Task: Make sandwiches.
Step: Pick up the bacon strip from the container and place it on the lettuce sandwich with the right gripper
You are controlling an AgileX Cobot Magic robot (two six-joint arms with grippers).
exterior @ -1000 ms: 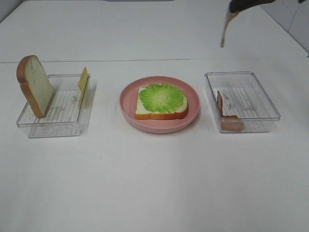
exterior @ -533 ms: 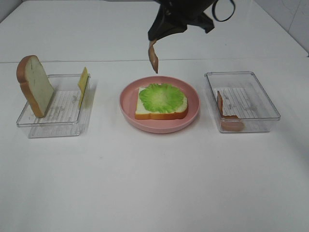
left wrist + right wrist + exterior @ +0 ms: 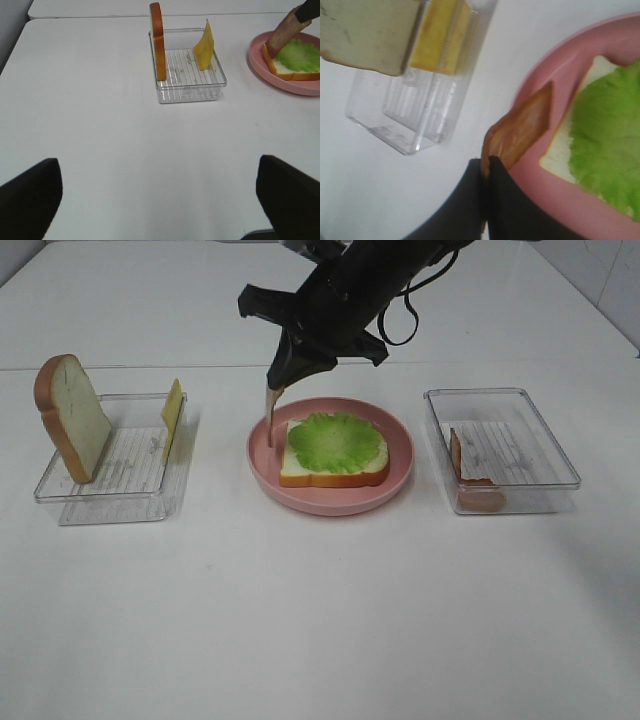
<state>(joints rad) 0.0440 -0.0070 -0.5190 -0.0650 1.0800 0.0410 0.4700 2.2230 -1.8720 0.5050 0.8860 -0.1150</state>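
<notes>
A bacon strip (image 3: 269, 422) is held pinched at its upper end between the closed jaws of the right gripper (image 3: 273, 390). It hangs almost upright, its lower end down at the left side of the pink plate (image 3: 330, 503). There it is just beside the bread slice (image 3: 305, 478), which is topped with lettuce (image 3: 337, 442). In the right wrist view the strip's free end is seen over the plate floor next to the crust, not over the lettuce.

For a neat placement, the strip is best carried sideways until it hangs above the middle of the lettuce. It is then lowered until the free end touches and laid flat by drawing the gripper across before the jaws are released close to the surface. If it is dropped from where it hangs now, it would likely land on the plate beside the bread. The lettuce could be shifted if it is pressed or dragged hard.

The left gripper (image 3: 160, 200) is seen with jaws wide apart and empty above the table (image 3: 100, 150), short of the left tray (image 3: 187, 92). In that tray a second bread slice (image 3: 157, 42) stands on edge and a cheese slice (image 3: 204, 46) leans. More bacon (image 3: 478, 495) lies in the right tray (image 3: 540, 440).
</notes>
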